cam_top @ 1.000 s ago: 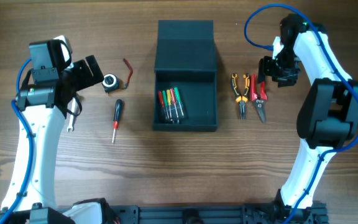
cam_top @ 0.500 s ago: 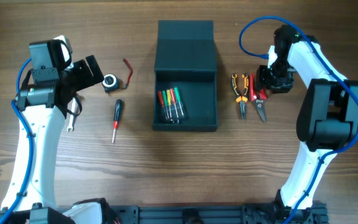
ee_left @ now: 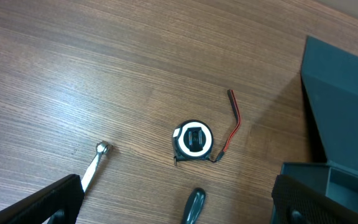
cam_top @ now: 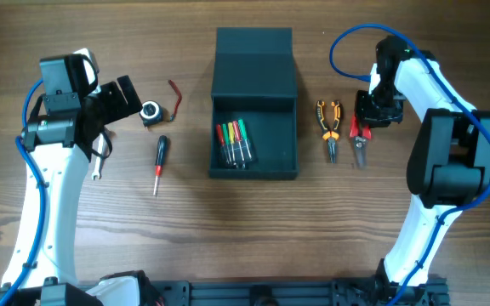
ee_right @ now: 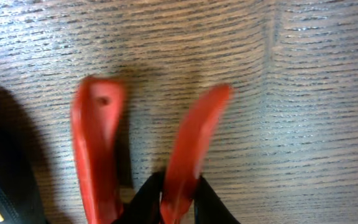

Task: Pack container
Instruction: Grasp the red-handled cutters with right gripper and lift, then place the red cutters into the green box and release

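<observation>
Near left: loose screwdriver [cam_top: 159, 161] lies on the table, untouched. Centre: container [cam_top: 253, 172] open, flap lid laid back on far side, several coloured screwdrivers [cam_top: 234, 143] already inside. Just right of it, orange pliers [cam_top: 329, 129] and red pliers [cam_top: 359, 146], both outside. Right gripper [ee_right: 178, 190] pinched narrow on one red handle; pick looks underway. Far left: tape measure [ee_left: 192, 140] on the table, left gripper [cam_top: 119, 96] wide, empty, near it. Judged partly packed: pliers, screwdriver, tape left, lid unclosed.
</observation>
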Controlling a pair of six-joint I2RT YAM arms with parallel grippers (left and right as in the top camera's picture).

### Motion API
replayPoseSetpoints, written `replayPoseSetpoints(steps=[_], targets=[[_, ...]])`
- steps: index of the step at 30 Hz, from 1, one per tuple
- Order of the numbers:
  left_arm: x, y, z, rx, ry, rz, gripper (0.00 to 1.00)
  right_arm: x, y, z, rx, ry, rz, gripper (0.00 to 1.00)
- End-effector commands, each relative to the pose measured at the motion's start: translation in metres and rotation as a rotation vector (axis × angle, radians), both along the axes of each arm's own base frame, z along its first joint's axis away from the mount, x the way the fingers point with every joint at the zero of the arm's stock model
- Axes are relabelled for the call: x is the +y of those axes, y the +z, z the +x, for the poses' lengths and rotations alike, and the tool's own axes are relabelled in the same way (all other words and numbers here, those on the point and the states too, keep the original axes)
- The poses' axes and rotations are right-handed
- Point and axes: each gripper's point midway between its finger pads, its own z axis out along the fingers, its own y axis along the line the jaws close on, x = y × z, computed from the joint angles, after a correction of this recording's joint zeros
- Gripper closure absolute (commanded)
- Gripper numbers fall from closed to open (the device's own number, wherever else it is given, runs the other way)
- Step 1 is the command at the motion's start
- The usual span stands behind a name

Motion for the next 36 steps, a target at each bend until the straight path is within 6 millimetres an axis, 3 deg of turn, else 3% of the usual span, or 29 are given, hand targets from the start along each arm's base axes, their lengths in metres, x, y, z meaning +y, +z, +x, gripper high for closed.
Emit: replayPoseSetpoints(steps=[1, 5, 9, 13, 15, 19, 23, 25, 29, 32, 36], targets=[[0.0, 0.007, 0.004, -0.02, -0.015, 0.003, 0.0, 0.009, -0.026, -0.018, 0.078, 0.005, 0.039, 0.86], [0.0, 0.007, 0.004, -0.02, -0.015, 0.003, 0.0, 0.009, -0.022, -0.013, 0.062, 0.001, 0.039, 0.87], [0.0, 0.007, 0.004, -0.02, -0.015, 0.003, 0.0, 0.009, 0.005, 0.001, 0.004, 0.003, 0.036, 0.92], [0.0, 0.007, 0.004, -0.02, -0.015, 0.002, 0.0, 0.008, 0.075, 0.024, -0.157, 0.006, 0.029, 0.96], [0.0, 0.007, 0.004, -0.02, -0.015, 0.003, 0.0, 0.009, 0.122, 0.031, -0.281, 0.009, 0.028, 0.96], [0.0, 0.007, 0.004, -0.02, -0.015, 0.003, 0.0, 0.015, 0.199, 0.025, -0.475, 0.02, 0.052, 0.96], [0.0, 0.007, 0.004, -0.02, -0.015, 0.003, 0.0, 0.043, 0.25, 0.011, -0.598, 0.07, 0.204, 0.96], [0.0, 0.007, 0.004, -0.02, -0.015, 0.003, 0.0, 0.063, 0.26, 0.005, -0.609, 0.109, 0.285, 0.96], [0.0, 0.007, 0.004, -0.02, -0.015, 0.003, 0.0, 0.105, 0.258, -0.007, -0.57, 0.193, 0.342, 0.96], [0.0, 0.007, 0.004, -0.02, -0.015, 0.003, 0.0, 0.141, 0.26, -0.008, -0.572, 0.167, 0.346, 0.96], [0.0, 0.007, 0.004, -0.02, -0.015, 0.002, 0.0, 0.171, 0.259, -0.009, -0.597, 0.098, 0.28, 0.96]])
